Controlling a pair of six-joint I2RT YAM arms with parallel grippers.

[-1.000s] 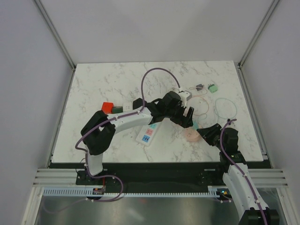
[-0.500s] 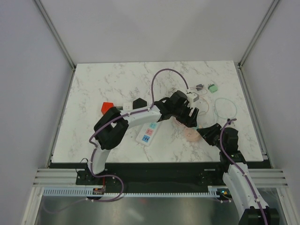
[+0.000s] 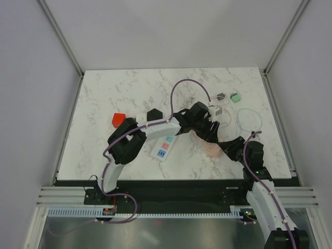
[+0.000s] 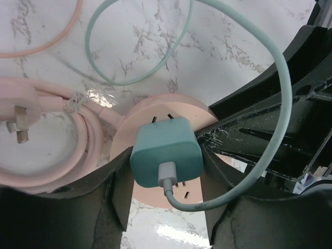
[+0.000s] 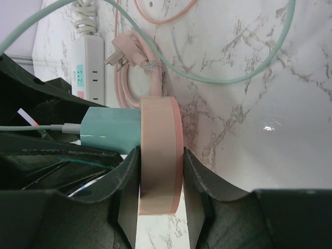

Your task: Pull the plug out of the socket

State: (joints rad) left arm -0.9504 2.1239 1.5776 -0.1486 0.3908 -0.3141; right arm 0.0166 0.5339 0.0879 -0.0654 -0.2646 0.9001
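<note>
Plug [image 4: 166,155], teal, sits pushed into the round pink socket [image 4: 155,111] over the desk [image 3: 119,93], right of the white strip [image 3: 163,148] and between my two arms. My left jaws are half open and closing on the plug's two sides, and my right jaws grip the socket across its thickness, one finger on the plug face and one on the back. From the plug a teal cable [image 4: 282,104] loops away over the marble, and a bundled pink cord [image 4: 78,129] lies just beside the socket.
</note>
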